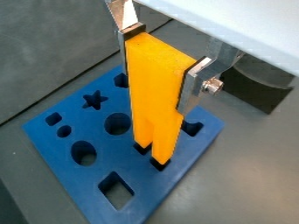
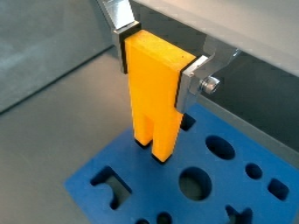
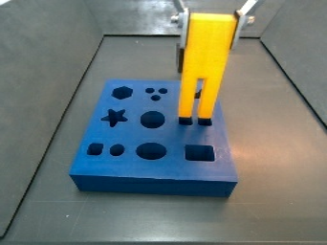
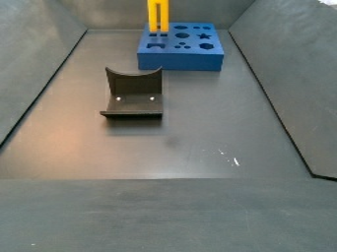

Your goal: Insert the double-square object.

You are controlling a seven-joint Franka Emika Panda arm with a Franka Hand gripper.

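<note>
The double-square object [image 3: 205,62] is a tall bright yellow block, upright with its two prongs pointing down. My gripper [image 1: 163,55] is shut on its upper end, one silver finger [image 1: 129,31] on each side; it also shows in the other wrist view [image 2: 159,63]. The prong tips [image 1: 156,154] stand at the mouths of a pair of square holes near one edge of the blue board [image 3: 128,167] and seem just above them. In a side view the block [image 4: 156,14] rises well above the board [image 4: 184,54] at the far end of the bin.
The blue board has other cut-outs: a star [image 3: 114,118], a hexagon [image 3: 121,92], round holes [image 3: 152,120] and a square hole [image 3: 200,151]. The dark fixture [image 4: 133,94] stands on the floor in the middle of the bin. Grey bin walls [image 3: 288,77] surround the floor.
</note>
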